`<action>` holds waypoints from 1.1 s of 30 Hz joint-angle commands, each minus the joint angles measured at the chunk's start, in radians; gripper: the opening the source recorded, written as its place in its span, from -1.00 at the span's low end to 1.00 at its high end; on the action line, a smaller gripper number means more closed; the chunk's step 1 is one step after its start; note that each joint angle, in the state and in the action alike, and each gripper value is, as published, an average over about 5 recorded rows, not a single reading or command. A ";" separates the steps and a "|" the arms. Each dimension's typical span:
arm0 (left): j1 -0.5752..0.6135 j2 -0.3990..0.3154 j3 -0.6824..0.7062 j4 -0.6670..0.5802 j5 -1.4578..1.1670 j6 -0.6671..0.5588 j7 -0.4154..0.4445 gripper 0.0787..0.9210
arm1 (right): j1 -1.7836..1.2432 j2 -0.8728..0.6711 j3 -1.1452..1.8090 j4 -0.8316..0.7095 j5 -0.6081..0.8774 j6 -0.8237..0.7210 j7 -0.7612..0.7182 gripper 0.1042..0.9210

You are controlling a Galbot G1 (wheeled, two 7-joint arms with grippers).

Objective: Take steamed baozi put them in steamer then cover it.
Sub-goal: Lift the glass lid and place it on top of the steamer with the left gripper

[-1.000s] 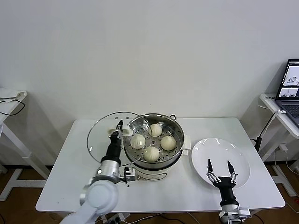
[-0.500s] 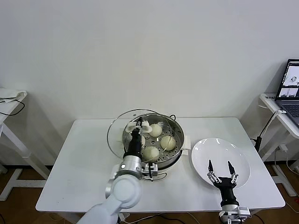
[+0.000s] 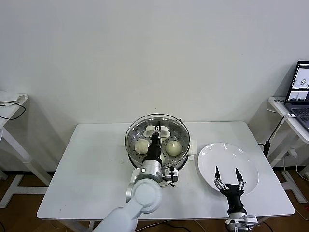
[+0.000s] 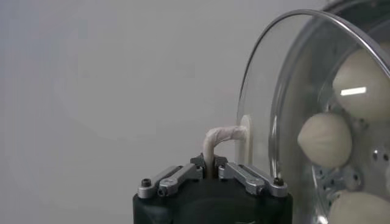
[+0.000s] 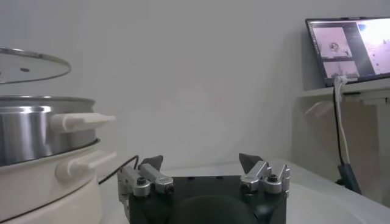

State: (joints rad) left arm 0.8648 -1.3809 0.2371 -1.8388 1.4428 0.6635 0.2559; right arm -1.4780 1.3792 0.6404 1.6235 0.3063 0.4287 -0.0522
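The steamer (image 3: 183, 159) stands mid-table, and steamed baozi (image 3: 173, 147) lie on its perforated tray; another bun (image 3: 142, 146) shows beside my arm. My left gripper (image 3: 156, 134) is shut on the white handle (image 4: 226, 135) of the glass cover (image 3: 178, 124). It holds the cover level, just above the pot. In the right wrist view a gap shows between cover (image 5: 30, 64) and steamer (image 5: 30, 131). Through the glass (image 4: 268, 91) in the left wrist view I see baozi (image 4: 325, 139). My right gripper (image 3: 228, 173) stays parked and open over the plate's near edge.
A flat white plate (image 3: 227, 155) lies right of the steamer on the white table (image 3: 87, 169). The steamer's white side handles (image 5: 82, 120) point toward the plate. A laptop (image 3: 301, 89) sits on a side desk far right, and another desk (image 3: 9, 104) stands far left.
My left gripper has carried the cover rightward from beside the steamer to directly over it, and the cover has stayed about level. The right arm has not moved.
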 commanded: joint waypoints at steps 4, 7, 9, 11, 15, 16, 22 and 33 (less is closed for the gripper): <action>-0.020 -0.050 0.003 0.073 0.031 -0.015 -0.001 -0.74 | 0.001 0.001 0.000 -0.010 -0.006 0.004 -0.001 0.76; -0.023 -0.056 -0.005 0.092 0.038 -0.022 -0.003 -0.74 | 0.002 0.001 0.000 -0.014 -0.007 0.005 -0.002 0.76; -0.025 -0.056 -0.008 0.099 0.041 -0.025 -0.003 -0.74 | 0.002 0.001 0.001 -0.014 -0.007 0.006 -0.002 0.76; -0.026 -0.055 -0.009 0.103 0.042 -0.026 -0.003 -0.74 | 0.002 0.000 0.001 -0.015 -0.007 0.006 -0.002 0.76; -0.027 -0.057 -0.014 0.114 0.046 -0.031 -0.004 -0.74 | 0.003 -0.002 0.003 -0.017 -0.007 0.006 -0.002 0.76; -0.026 -0.058 -0.016 0.117 0.048 -0.032 -0.004 -0.74 | 0.003 -0.002 0.003 -0.018 -0.007 0.006 -0.002 0.76; -0.027 -0.062 -0.022 0.127 0.053 -0.037 -0.005 -0.74 | 0.004 -0.001 0.000 -0.020 -0.009 0.006 -0.003 0.76; -0.022 -0.069 -0.036 0.135 0.054 -0.044 -0.014 -0.74 | 0.007 -0.002 -0.003 -0.023 -0.012 0.006 -0.003 0.76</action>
State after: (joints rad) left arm 0.8420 -1.4447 0.2046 -1.7133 1.4943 0.6223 0.2456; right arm -1.4723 1.3772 0.6384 1.6014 0.2955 0.4349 -0.0555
